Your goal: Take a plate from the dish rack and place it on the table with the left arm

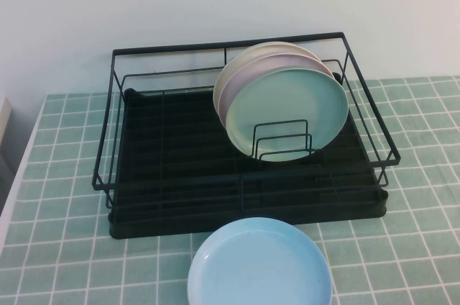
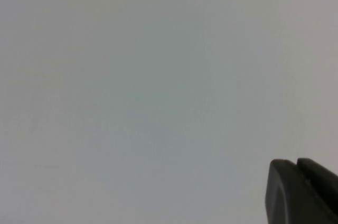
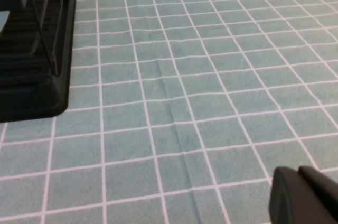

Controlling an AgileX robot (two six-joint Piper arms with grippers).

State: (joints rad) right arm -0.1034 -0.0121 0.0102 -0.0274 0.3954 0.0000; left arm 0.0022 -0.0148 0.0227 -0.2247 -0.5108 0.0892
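The mint-green plate [image 1: 291, 114] stands on edge at the front of a stack in the black dish rack [image 1: 172, 47], leaning on the small wire dividers [image 1: 282, 141]. Neither arm shows in the high view. My left gripper [image 2: 296, 164] shows only as two dark fingertips pressed together, empty, in front of a blank pale surface. My right gripper [image 3: 297, 171] is shut and empty, low over the tiled table [image 3: 185, 102], to one side of the rack's base corner [image 3: 37, 76].
A pale pink plate [image 1: 231, 89] and a cream plate [image 1: 251, 55] stand behind the mint one. A sky-blue plate [image 1: 260, 265] lies flat on the table [image 1: 65, 247] just in front of the rack. The table's left edge [image 1: 11, 197] is near.
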